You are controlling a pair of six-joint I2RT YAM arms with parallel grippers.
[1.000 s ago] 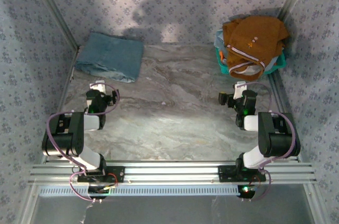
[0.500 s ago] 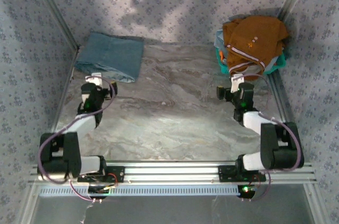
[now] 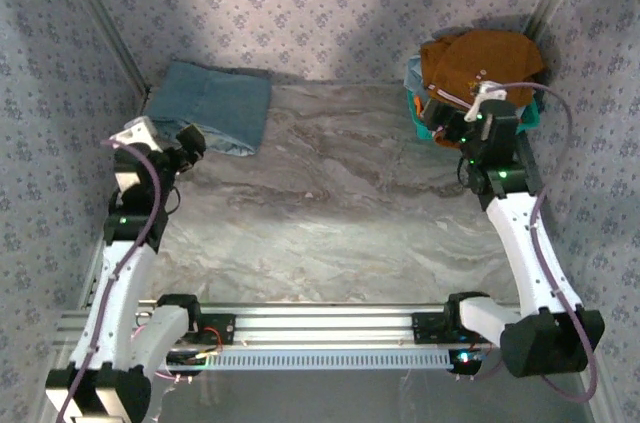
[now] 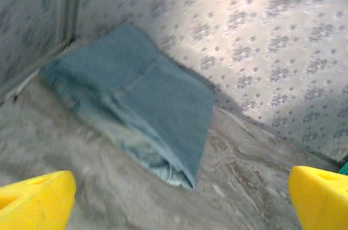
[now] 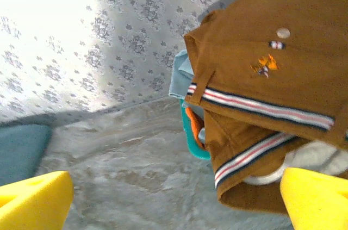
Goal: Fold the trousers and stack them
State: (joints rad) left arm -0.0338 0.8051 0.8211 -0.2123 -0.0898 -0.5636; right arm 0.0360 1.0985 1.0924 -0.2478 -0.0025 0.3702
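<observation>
Right end effector (image 3: 458, 123) sits at the lower left edge of the trousers (image 3: 482, 61), in the upper right of the top view. Its yellow fingers (image 5: 33, 201) are spread wide and hold nothing. The rust-orange brown trousers are heaped, not laid out, so no clear long axis can be read. The waistband faces the camera in the right wrist view. Its pale striped trim (image 5: 261, 106) slants from mid-frame down to the right, and a second striped band curls beneath it. The cloth looks soft and matte, creased into thick folds, with one small light button (image 5: 283, 32) near the top. The heap rests in a teal basket (image 5: 193, 138), and a pale blue garment (image 5: 178, 81) peeks out at its left.

The right arm stretches long from the lower right base up to that corner. The left end effector (image 3: 187, 141) has its fingers (image 4: 33, 201) parted too, with nothing held. That arm rises along the left edge, its wrist turned toward a folded teal-blue denim garment (image 4: 147, 97), a flat rectangle on the marbled grey worktop (image 3: 320, 208).
</observation>
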